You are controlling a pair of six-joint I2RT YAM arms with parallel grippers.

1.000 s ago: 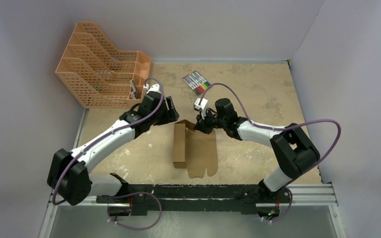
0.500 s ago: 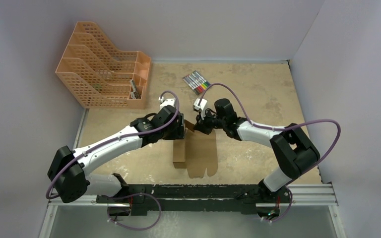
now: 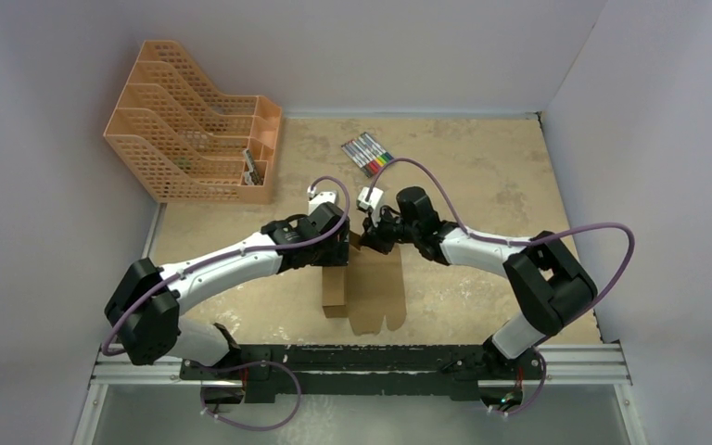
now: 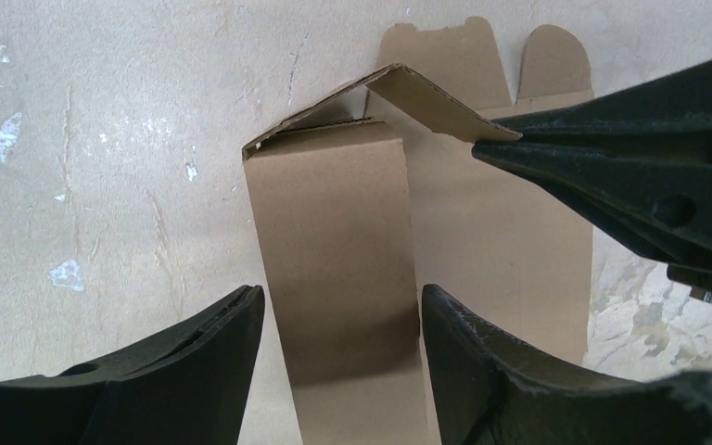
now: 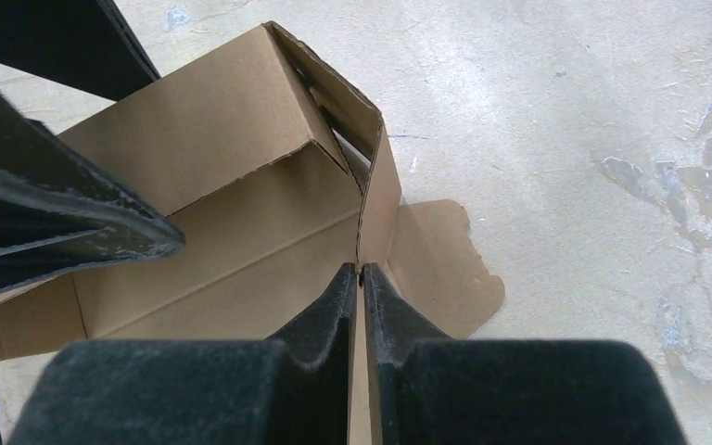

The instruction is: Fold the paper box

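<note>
Pinching the paper box [image 5: 195, 130] end flap [image 5: 382, 195], R jaws closed, clear only in R wrist cam; L jaws open astride folded panel [image 4: 334, 241]; top view obscures both.

The paper box [image 3: 363, 283] is plain brown cardboard, unprinted, its folded-up side a shade darker than the flat panels. The desk [image 3: 482, 176] is sandy beige, mottled with whitish scuffs and grey flecks. At its far left corner the file rack [image 3: 190, 130] is orange mesh. Near the far edge, the markers [image 3: 367, 153] show ends of several colours. The left arm [image 3: 232, 260] and right arm [image 3: 477, 246] are white and black with purple cables [image 3: 612, 232]. The left gripper [image 4: 338, 311] and right gripper [image 5: 360, 273] are matte black. The walls [image 3: 46, 232] are pale lilac-grey.
</note>
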